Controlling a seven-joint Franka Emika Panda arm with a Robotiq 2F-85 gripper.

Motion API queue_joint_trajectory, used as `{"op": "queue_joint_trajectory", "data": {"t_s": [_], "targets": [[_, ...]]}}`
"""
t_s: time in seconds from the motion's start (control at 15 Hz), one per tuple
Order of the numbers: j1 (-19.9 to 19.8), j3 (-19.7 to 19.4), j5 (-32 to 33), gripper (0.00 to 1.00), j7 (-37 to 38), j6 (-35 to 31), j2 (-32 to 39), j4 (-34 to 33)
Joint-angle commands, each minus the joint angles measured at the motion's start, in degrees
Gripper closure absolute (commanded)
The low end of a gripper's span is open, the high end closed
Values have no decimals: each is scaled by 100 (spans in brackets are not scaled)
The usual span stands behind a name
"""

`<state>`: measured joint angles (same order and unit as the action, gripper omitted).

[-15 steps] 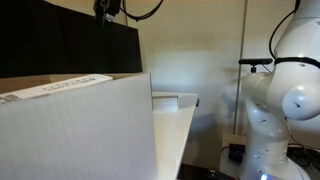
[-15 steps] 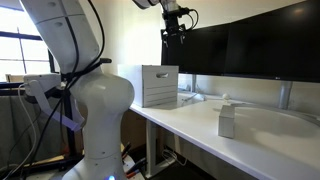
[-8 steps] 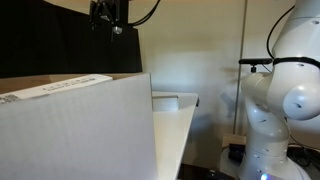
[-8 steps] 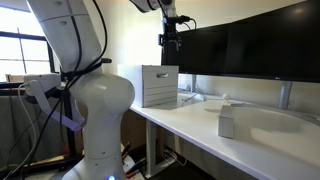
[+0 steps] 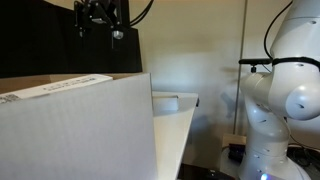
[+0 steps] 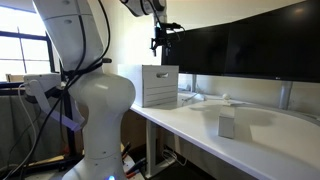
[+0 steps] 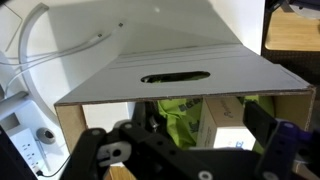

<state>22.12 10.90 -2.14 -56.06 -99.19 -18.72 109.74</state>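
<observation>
— Where is the cardboard box (image 6: 160, 85)?
— Below the gripper (image 6: 160, 42), well apart, with its flap (image 7: 180, 60) open and green packaging (image 7: 185, 115) inside.
— Its fingers (image 7: 98, 152)?
— Spread apart, holding nothing. The box's label strip (image 5: 60, 87) is unreadable.

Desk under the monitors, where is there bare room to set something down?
Bare desk lies between the box and the small white carton, and again beyond the carton. Inside the box is crowded, and clutter lies beside it under the monitors.
</observation>
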Motion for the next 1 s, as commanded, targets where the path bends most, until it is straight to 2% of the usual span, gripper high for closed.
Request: {"op": "queue_joint_trajectory", "data": {"t_s": [0.0, 0.53, 0.93], "targets": [[69, 252, -119, 0, -166, 247, 235, -276], [291, 810, -78, 0, -91, 397, 576, -572], [378, 1009, -142, 0, -97, 378, 738, -563]]}}
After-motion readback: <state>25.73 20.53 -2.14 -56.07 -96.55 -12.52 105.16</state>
